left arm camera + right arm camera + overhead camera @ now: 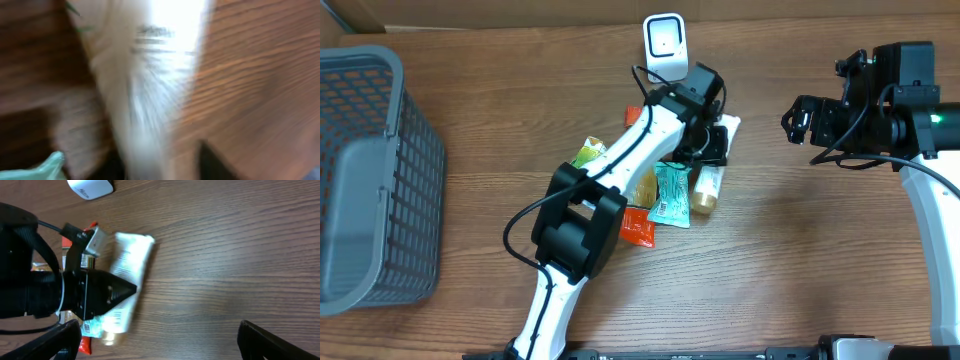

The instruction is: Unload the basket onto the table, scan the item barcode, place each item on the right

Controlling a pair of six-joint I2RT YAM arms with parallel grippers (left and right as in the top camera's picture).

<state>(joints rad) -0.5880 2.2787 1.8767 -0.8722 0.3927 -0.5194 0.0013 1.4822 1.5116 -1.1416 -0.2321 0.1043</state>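
White packet point(132, 262), long and soft-looking, tan at 1 end; fine dark print low on its face, possibly the barcode, too blurred to confirm.

Location: flat on the wooden table point(800, 260), at the right edge of the pile of sachets point(665, 195), near the scanner point(664, 42).

Left gripper point(708, 140): directly over the packet; fingers slightly open and opening; hold cannot be told.

Right gripper point(796, 120): fingers wide, empty, well apart.

Handling, judged: grip mid-body clear of the print, lift, square the printed face to the scanner window, hold steady.
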